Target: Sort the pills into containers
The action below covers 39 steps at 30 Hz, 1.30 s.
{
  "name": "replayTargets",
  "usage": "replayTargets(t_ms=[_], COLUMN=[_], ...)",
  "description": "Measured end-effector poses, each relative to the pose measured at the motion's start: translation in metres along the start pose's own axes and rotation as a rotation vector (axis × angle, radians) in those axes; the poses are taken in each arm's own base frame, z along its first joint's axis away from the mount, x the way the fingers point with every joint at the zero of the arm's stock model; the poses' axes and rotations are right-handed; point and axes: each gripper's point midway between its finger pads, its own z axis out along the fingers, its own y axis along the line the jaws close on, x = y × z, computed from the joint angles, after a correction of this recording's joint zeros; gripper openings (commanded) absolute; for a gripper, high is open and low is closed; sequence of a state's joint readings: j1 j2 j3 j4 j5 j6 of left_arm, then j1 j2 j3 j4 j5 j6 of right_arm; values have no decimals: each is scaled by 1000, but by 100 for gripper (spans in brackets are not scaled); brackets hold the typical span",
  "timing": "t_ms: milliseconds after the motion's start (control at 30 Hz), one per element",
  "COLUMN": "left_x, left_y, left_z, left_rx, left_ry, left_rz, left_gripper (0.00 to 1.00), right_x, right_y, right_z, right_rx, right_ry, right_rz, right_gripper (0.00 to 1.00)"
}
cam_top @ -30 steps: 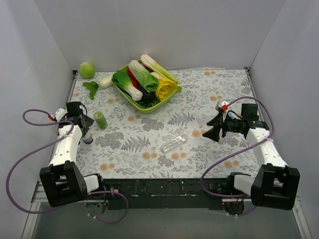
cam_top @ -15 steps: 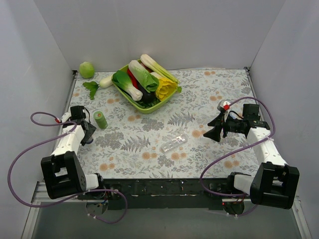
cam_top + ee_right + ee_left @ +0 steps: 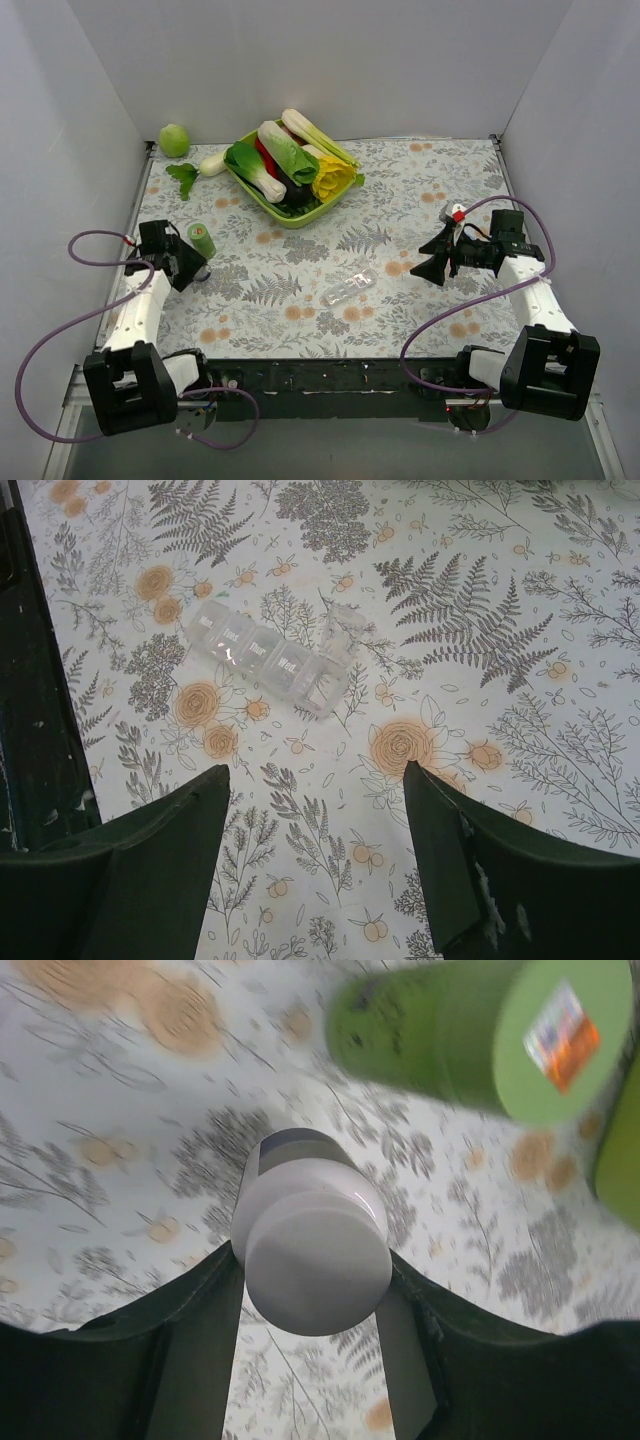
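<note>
My left gripper (image 3: 193, 268) (image 3: 315, 1260) is shut on a small bottle with a white cap (image 3: 315, 1255), whose cap faces the wrist camera above the floral mat. A green bottle (image 3: 203, 240) (image 3: 470, 1035) stands just beyond it. The containers (image 3: 349, 287) (image 3: 270, 660), a clear strip of small compartments, lie at mid-table with one end lid raised. My right gripper (image 3: 432, 261) (image 3: 315, 772) hovers open to the right of the strip, nothing between its fingers. No loose pills show.
A green tray (image 3: 333, 202) piled with vegetables stands at the back centre. A green ball (image 3: 174, 139) and a white radish (image 3: 208, 164) lie at the back left. White walls close in the left, right and far sides.
The left jaws closed on the small white-capped bottle, and the left arm drew it a little toward the green bottle. The right arm barely moved.
</note>
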<state>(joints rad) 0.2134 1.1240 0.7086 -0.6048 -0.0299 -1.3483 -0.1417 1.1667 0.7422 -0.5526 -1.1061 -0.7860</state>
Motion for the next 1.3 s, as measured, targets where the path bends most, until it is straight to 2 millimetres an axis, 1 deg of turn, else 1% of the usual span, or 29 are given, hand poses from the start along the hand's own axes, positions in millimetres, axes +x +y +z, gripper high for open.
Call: replayTargets(t_ms=[33, 133, 200, 333, 433, 500, 600, 700, 800, 867, 900, 933, 1000, 1033, 1100, 1167, 1233, 1267, 1300], left_x=[9, 44, 73, 128, 160, 180, 216, 242, 256, 261, 264, 267, 271, 272, 275, 276, 277, 276, 276], left_y=[-6, -26, -36, -55, -76, -83, -92, -95, -96, -103, -105, -107, -109, -110, -112, -111, -109, -105, -103], left_z=[-4, -15, -25, -54, -79, -89, -93, -86, -77, -76, -75, -75, -75, -75, -75, -75, -75, -75, -74], left_rx=[38, 147, 213, 357, 494, 540, 534, 473, 417, 408, 403, 396, 381, 376, 370, 364, 355, 344, 334], left_ry=[27, 135, 207, 326, 381, 420, 487, 499, 471, 432, 414, 396, 363, 346, 318, 295, 292, 295, 295], left_rz=[12, 81, 144, 294, 426, 509, 669, 803, 897, 941, 965, 984, 1018, 1033, 1054, 1065, 1070, 1072, 1073], left_gripper=[3, 2, 1, 0, 0, 0, 0, 1, 4, 6, 9, 19, 30, 42, 51, 67, 72, 77, 78], right_x=[0, 0, 0, 1, 1, 1, 1, 2, 5, 6, 6, 7, 8, 9, 9, 10, 10, 11, 11], right_y=[0, 0, 1, 2, 3, 4, 4, 3, 3, 3, 3, 3, 3, 3, 3, 3, 4, 4, 4], right_z=[0, 0, 0, 0, 0, 0, 0, 0, 1, 1, 2, 2, 2, 2, 2, 2, 2, 3, 3], right_rx=[0, -2, -4, -8, -14, -17, -20, -22, -27, -30, -31, -33, -35, -36, -37, -39, -40, -40, -41], right_ry=[-1, -2, -2, -1, -3, -5, -6, -4, 0, 2, 3, 5, 7, 7, 8, 9, 10, 11, 11], right_rz=[-2, -3, -4, -9, -13, -16, -24, -22, -13, -10, -10, -8, -4, -3, 0, 1, 3, 2, 4], right_gripper=[78, 78, 77, 78, 78, 78, 77, 78, 77, 77, 77, 77, 77, 77, 77, 77, 77, 78, 77])
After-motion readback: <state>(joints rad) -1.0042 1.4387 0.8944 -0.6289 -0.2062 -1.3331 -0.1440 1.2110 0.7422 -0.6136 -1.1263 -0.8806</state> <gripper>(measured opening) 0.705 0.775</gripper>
